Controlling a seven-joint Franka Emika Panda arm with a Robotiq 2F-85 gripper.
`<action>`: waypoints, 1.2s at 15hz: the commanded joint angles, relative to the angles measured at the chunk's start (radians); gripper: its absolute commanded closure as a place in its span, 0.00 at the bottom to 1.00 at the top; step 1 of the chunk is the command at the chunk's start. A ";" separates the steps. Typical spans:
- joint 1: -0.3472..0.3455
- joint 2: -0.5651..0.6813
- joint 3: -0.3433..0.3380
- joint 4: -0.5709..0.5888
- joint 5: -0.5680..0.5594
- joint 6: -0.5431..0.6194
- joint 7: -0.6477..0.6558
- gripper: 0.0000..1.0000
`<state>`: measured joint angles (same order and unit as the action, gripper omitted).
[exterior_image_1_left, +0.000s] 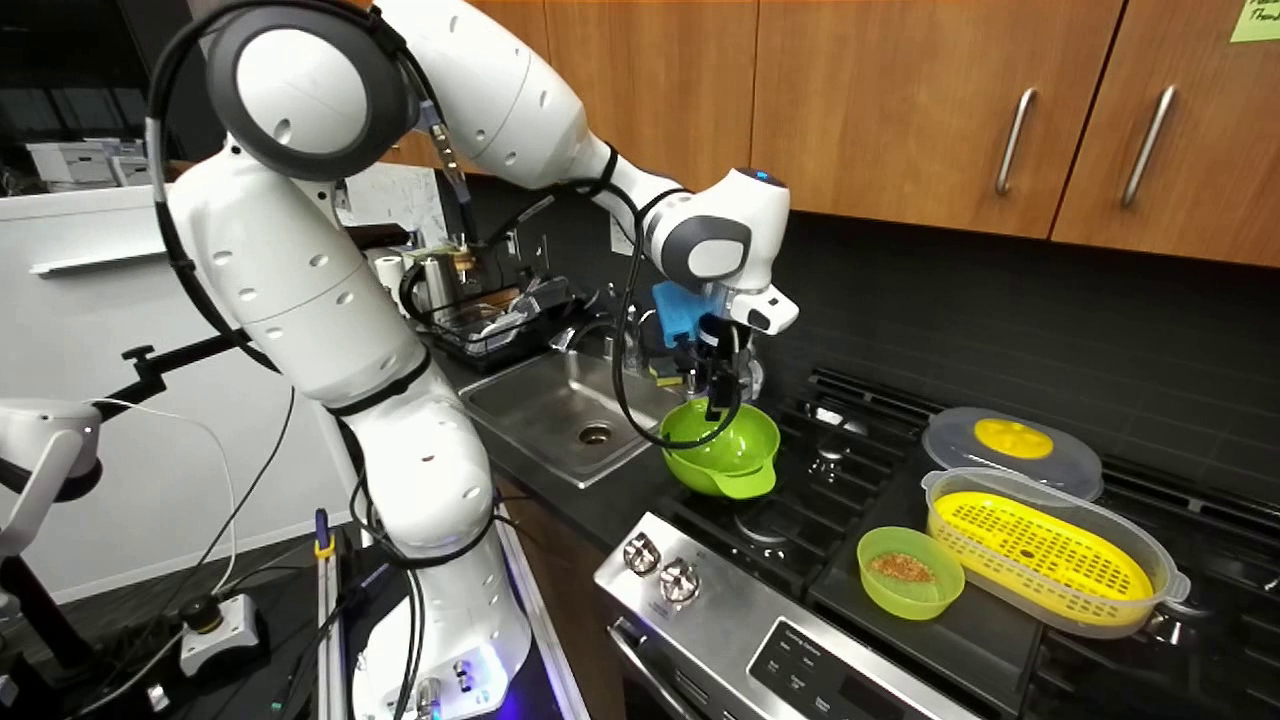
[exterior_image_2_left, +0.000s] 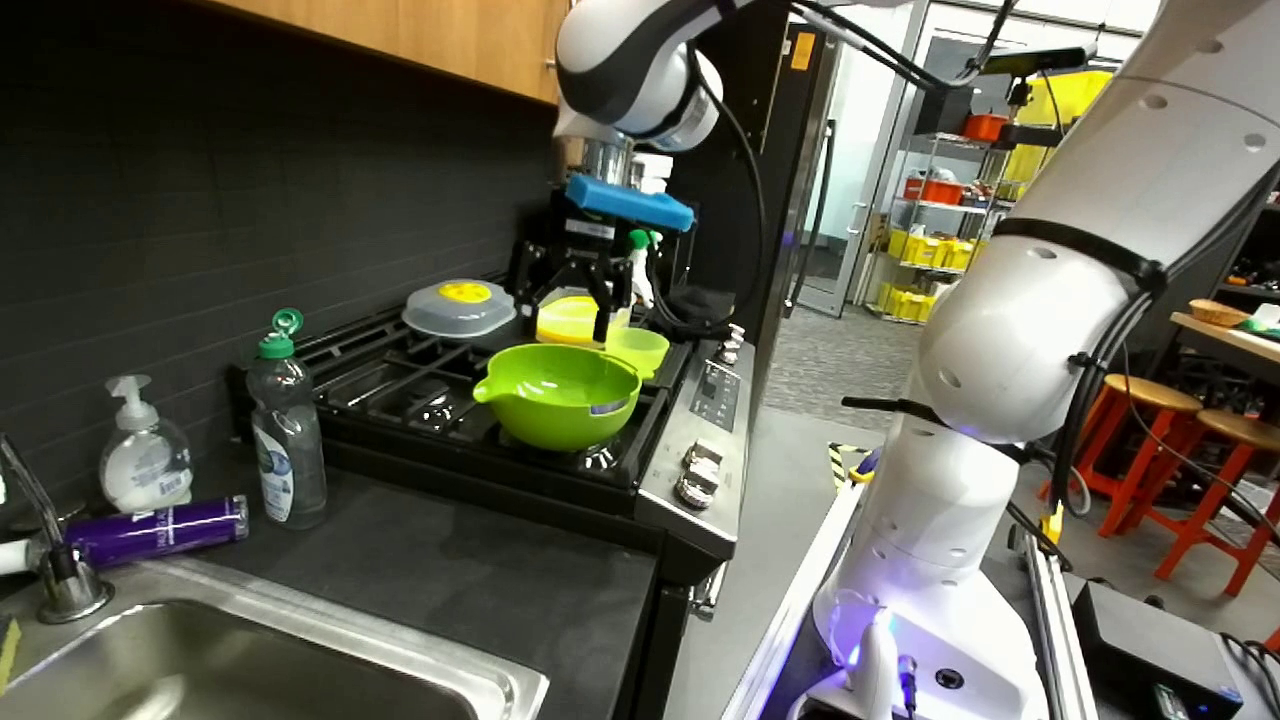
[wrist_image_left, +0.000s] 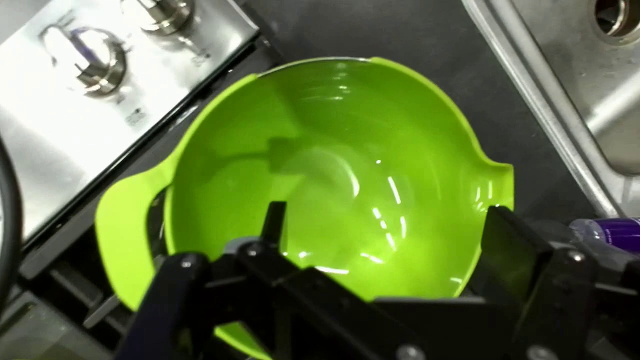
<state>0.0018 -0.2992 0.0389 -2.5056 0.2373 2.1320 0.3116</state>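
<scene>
Green round plastic mixing bowl (exterior_image_2_left: 550, 415) sits on the black stovetop (exterior_image_2_left: 385, 395); we reference everything to it. Our hand (wrist_image_left: 387, 215) is above the bowl, fingers spread wide, gripping nothing; we can't tell whether a fingertip touches the rim. Risks: lowering off-centre could clip that rim and tip or skid the bowl. Black cable loop (wrist_image_left: 11, 225) hanging near the bowl could catch it on a wide swing. Contents: inside the bowl we see only glare and shadow. Past the bowl, away from the steel sink (exterior_image_1_left: 530, 420): small translucent lime cup (exterior_image_1_left: 912, 603) with brown grains (exterior_image_1_left: 903, 568), plus clear oval plastic tub (exterior_image_1_left: 1040, 600) with yellow perforated insert (exterior_image_1_left: 1040, 540).
</scene>
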 joint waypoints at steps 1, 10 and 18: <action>0.015 0.049 0.011 0.003 0.110 0.054 0.084 0.00; -0.038 0.009 -0.032 -0.023 0.192 0.111 0.153 0.00; 0.004 0.045 0.055 0.048 0.141 0.093 0.244 0.00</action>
<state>-0.0092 -0.2692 0.0668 -2.4900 0.4063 2.2349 0.5070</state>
